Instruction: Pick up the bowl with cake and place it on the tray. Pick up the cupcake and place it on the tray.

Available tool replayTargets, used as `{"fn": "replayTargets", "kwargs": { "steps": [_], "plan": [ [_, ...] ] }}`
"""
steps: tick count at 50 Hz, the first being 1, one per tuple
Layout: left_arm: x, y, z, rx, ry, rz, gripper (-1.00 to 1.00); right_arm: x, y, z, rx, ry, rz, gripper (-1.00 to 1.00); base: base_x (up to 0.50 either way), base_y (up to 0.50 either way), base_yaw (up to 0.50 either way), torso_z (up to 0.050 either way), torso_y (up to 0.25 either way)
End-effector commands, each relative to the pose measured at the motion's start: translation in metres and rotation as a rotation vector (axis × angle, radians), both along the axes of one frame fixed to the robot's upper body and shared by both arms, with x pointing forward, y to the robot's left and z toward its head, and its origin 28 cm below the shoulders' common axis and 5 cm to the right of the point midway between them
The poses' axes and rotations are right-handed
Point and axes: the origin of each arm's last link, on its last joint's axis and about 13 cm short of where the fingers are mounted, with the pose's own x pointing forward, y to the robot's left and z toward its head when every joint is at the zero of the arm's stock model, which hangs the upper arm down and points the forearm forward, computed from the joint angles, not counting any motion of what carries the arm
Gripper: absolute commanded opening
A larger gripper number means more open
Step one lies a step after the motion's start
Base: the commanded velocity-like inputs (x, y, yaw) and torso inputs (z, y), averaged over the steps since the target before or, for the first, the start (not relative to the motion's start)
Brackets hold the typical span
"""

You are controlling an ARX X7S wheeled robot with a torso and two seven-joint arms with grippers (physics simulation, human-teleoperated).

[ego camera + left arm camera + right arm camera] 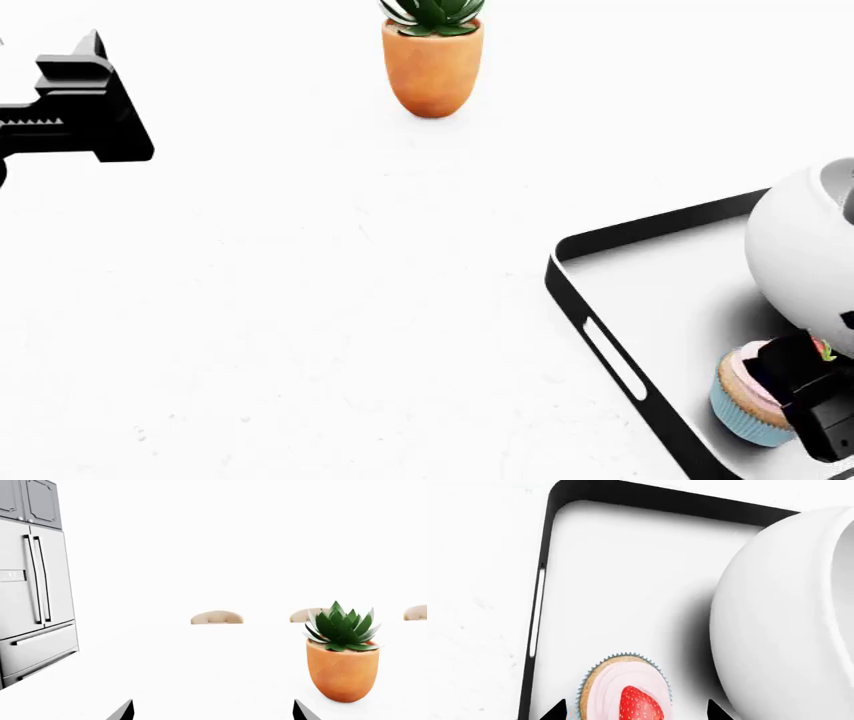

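Observation:
The black tray [571, 300] with a pale grey floor lies at the right of the white table. The white bowl [798, 250] stands on it, cut off by the view's edge; the cake inside does not show. The cupcake [745, 402] with pink frosting and a strawberry stands on the tray floor beside the bowl. My right gripper [803, 385] is over the cupcake. In the right wrist view the gripper [635, 712] is open, with a fingertip on each side of the cupcake [606, 685] and gaps between. The bowl [787, 620] and tray rim [550, 530] show there too. My left gripper [100, 100] is open and empty at the far left.
An orange plant pot [431, 70] with a green succulent stands at the table's far middle; it also shows in the left wrist view [343, 672]. A steel fridge [33, 600] stands beyond the table's left side. Chair backs [216, 617] line the far edge.

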Motion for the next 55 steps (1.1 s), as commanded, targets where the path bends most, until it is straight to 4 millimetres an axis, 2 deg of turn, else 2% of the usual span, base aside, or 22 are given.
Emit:
{"fn": "replayTargets", "kwargs": {
  "steps": [1, 17, 26, 33, 46, 55],
  "plan": [
    [-0.001, 0.0, 0.0, 0.001, -0.001, -0.001, 1.0, -0.002, 0.006, 0.016, -0.003, -0.051, 0.034, 1.0, 0.0, 0.0, 0.0, 0.0, 0.0],
    [-0.001, 0.001, 0.002, -0.003, -0.003, 0.0, 1.0, -0.011, 0.015, 0.054, -0.02, -0.2, 0.075, 1.0, 0.0, 0.0, 0.0, 0.0, 0.0],
    [-0.005, 0.001, 0.007, -0.012, -0.016, -0.006, 1.0, -0.019, 0.034, 0.084, -0.007, -0.475, 0.053, 1.0, 0.0, 0.0, 0.0, 0.0, 0.0],
    [-0.015, 0.003, 0.019, -0.036, -0.052, -0.018, 1.0, -0.039, 0.056, 0.103, -0.032, -0.692, 0.074, 1.0, 0.0, 0.0, 0.0, 0.0, 0.001],
    [-0.034, 0.006, 0.038, -0.07, -0.117, -0.041, 1.0, -0.062, 0.08, 0.104, -0.015, -1.081, 0.086, 1.0, 0.0, 0.0, 0.0, 0.0, 0.0],
    [-0.06, 0.009, 0.059, -0.098, -0.218, -0.063, 1.0, -0.078, 0.084, 0.094, -0.04, -1.338, 0.12, 1.0, 0.0, 0.0, 0.0, 0.0, 0.0]
  ]
}}
